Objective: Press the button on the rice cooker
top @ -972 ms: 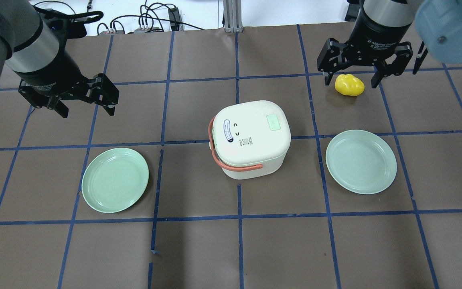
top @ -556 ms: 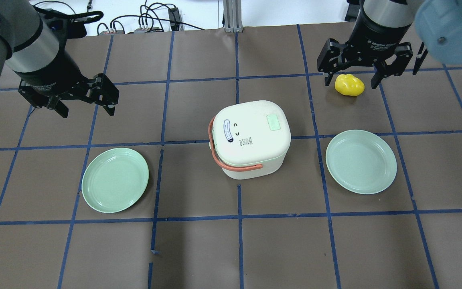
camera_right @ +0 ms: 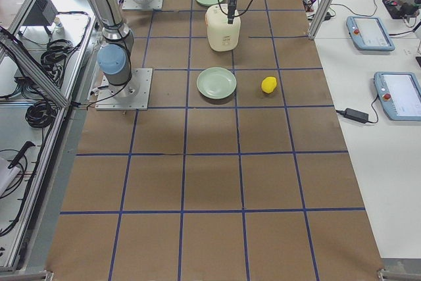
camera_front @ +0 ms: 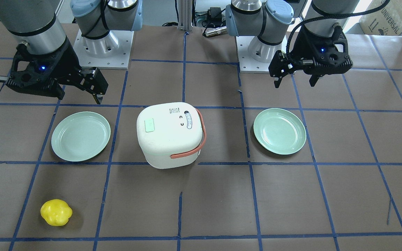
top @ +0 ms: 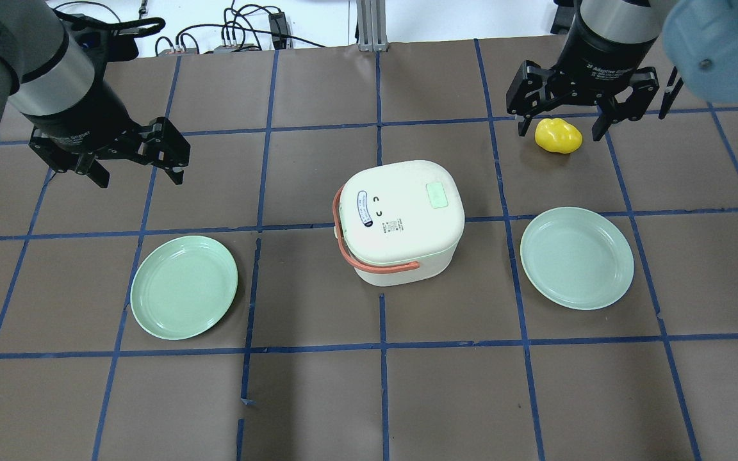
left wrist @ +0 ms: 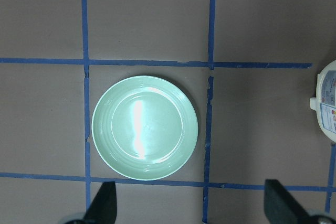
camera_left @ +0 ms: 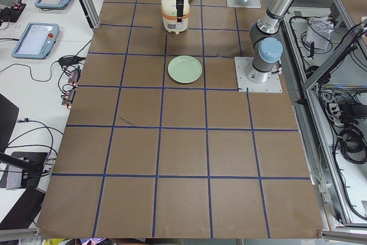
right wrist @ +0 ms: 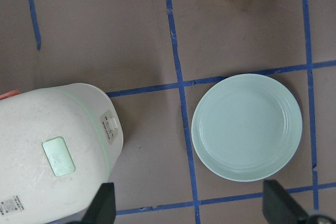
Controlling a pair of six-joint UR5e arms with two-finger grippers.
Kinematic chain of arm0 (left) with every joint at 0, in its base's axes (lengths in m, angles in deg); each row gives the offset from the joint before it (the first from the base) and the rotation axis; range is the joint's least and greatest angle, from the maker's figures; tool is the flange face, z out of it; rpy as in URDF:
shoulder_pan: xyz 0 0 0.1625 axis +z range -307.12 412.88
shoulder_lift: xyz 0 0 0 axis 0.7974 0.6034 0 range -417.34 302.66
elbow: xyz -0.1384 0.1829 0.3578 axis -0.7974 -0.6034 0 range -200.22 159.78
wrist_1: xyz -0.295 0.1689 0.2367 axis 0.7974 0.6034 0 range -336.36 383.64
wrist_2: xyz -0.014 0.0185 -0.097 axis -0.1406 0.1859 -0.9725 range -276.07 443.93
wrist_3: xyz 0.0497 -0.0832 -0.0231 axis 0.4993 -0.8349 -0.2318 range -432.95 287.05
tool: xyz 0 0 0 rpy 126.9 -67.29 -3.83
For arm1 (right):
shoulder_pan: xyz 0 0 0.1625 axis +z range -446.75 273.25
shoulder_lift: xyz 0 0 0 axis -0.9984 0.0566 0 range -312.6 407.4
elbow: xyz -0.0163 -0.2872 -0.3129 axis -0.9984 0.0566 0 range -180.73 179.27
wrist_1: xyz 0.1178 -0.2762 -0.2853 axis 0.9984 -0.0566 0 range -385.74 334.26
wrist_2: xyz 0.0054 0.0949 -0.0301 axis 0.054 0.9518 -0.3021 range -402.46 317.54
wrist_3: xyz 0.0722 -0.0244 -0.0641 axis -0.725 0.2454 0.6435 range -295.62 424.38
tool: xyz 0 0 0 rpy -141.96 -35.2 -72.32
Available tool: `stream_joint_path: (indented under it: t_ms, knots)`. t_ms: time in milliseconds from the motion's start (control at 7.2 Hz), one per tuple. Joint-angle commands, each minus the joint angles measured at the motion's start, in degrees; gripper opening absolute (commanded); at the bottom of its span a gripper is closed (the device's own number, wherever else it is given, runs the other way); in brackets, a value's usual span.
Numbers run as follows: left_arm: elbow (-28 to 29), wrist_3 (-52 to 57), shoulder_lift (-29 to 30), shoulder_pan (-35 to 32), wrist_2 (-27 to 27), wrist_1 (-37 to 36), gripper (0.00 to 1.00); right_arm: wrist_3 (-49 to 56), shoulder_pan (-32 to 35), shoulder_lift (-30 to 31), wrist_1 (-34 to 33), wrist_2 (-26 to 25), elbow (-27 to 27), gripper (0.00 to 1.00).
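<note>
I'm treating the rice cooker (top: pixel 398 218) as the landmark. It is sitting mid-surface with its lid shut and its orange handle (top: pixel 369 259) folded down around its left and near sides. The button (top: pixel 437 194), I'm judging, is the pale green rectangle on the lid, toward the cooker's right side.

The right claw (right wrist: pixel 191 205) is hanging wide and empty, well apart from the cooker, to its right, high over the table near the right-hand plate. In the right wrist view the button is showing low and to the left, so I'm reading the claw as off-axis from it and high above it.

The left claw (left wrist: pixel 190 205) is also spread wide and holding nothing, well off the cooker's left, far side. A green plate (top: pixel 184 287) is lying to the cooker's left and another plate (top: pixel 576 257) to its right.

On handling, the shell is looking like stiff, smooth plastic and probably light, so I'm expecting it to slide or rock under a sideways shove. No grip is needed. I'm planning on narrowing the right claw and pressing straight down on the button's middle. The lid is slightly domed, so an off-centre tip may skid.
</note>
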Motion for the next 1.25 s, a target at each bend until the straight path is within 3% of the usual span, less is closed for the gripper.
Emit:
stream_joint_path:
  t_ms: [0,139,417,833,1111]
  knots:
    - [0.0,0.0,0.0,0.0,0.0,0.0,1.0,-0.2,0.7,0.1,-3.6,2.0,-0.5,0.09]
    - [0.0,0.0,0.0,0.0,0.0,0.0,1.0,0.1,2.0,0.1,-6.0,6.5,-0.8,0.02]
    - [0.0,0.0,0.0,0.0,0.0,0.0,1.0,0.1,4.4,-1.0,-6.3,15.5,-1.3,0.02]
    - [0.0,0.0,0.0,0.0,0.0,0.0,1.0,5.0,4.0,-1.8,-8.1,22.8,-8.9,0.03]
    - [0.0,0.0,0.0,0.0,0.0,0.0,1.0,5.5,3.9,-2.7,-10.1,25.6,-10.6,0.03]
